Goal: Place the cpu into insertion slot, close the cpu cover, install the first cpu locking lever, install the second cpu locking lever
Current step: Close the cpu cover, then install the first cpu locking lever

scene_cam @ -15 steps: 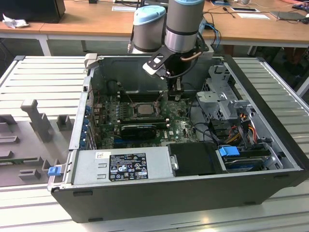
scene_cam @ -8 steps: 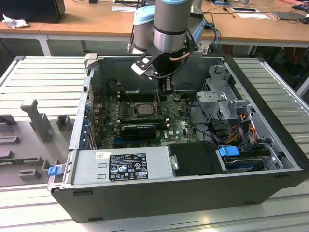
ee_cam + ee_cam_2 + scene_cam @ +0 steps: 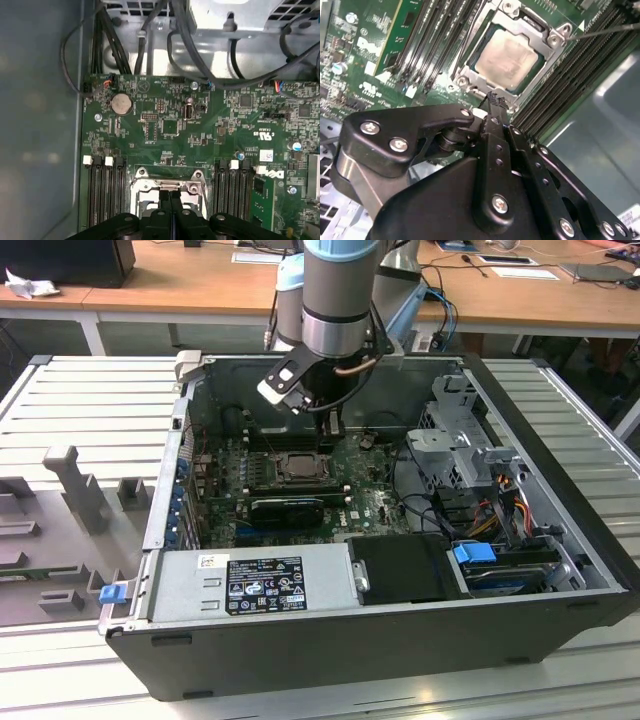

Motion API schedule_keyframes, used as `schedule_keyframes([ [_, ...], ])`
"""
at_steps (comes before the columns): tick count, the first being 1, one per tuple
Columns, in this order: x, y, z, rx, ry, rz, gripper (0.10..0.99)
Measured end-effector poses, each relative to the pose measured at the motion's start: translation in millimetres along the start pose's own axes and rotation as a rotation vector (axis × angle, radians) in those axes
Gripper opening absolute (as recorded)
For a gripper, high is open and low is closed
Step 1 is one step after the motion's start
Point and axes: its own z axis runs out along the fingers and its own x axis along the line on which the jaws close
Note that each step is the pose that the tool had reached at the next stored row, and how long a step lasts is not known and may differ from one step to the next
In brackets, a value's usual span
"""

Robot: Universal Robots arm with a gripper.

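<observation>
Jaws pinched shut, tips down at the cover's (image 3: 535, 29) edge, just beside the cpu (image 3: 507, 57). The chip sits in the slot (image 3: 519, 90) mid-board (image 3: 200, 125), with the cover lying over its rim. The jaws' own bulk hides the socket's near side, so can't tell whether the tips touch anything there.

Bright even light, faint glare

Ribbed metal bench (image 3: 90, 400) carries open computer case (image 3: 400, 640), grey fixture (image 3: 75, 485).
</observation>
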Motion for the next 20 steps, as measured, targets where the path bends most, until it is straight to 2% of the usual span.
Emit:
schedule_keyframes([
  [2,0.0,-4.0,3.0,0.000,0.0005,-0.005,0.106],
  [7,0.4,-15.2,3.2,0.000,0.0008,-0.012,0.106],
  [17,0.8,-25.1,2.9,0.000,0.0007,-0.012,0.106],
  [20,0.9,-25.1,-2.4,0.000,0.0007,-0.011,0.106],
])
